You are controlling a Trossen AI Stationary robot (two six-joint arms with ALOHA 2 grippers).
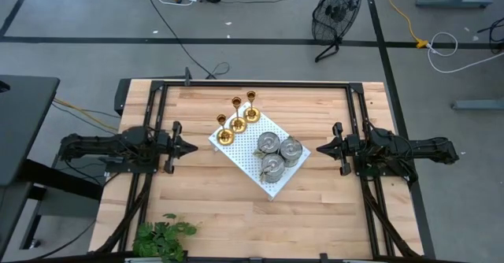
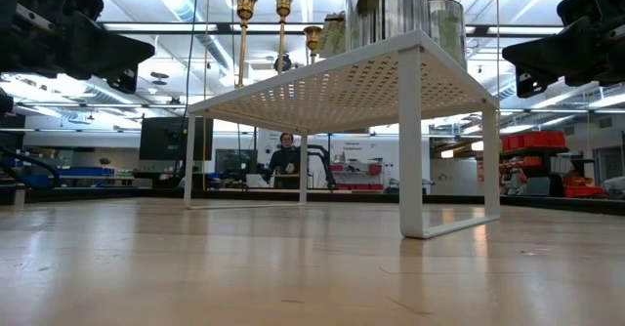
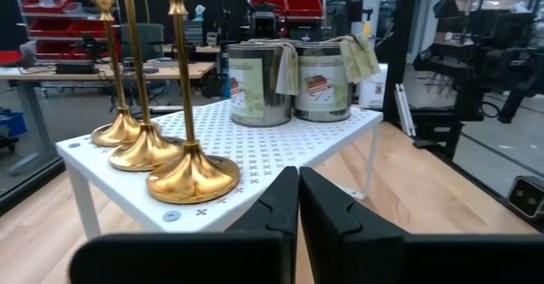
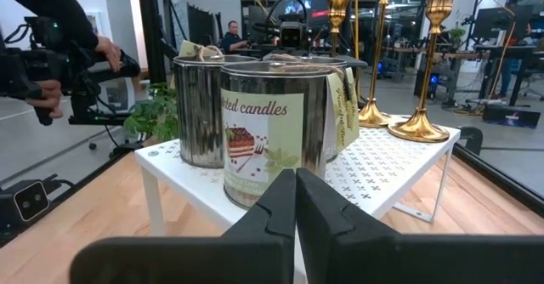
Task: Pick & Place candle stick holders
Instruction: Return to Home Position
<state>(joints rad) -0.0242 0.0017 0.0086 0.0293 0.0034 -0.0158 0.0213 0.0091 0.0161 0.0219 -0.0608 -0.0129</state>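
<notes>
All six pieces stand on the white perforated shelf [image 1: 240, 154] at the middle of the table [image 1: 197, 208]. The three brass candlestick holders [image 1: 237, 124] form a row along one end, and the three silver scented-candle tins [image 1: 272, 166] cluster close together at the other end. None of the set shows off the shelf, so the placing looks done.

The left gripper [image 1: 187, 146] is raised near the table's left side, well apart from the shelf, with its fingers pressed together on nothing. The right gripper [image 1: 321, 147] mirrors it on the right side, also closed and empty.

What is left seems to be only parking the arms, and both look about parked. From overhead the brass row seems straight, though this view is too coarse to be sure.
</notes>
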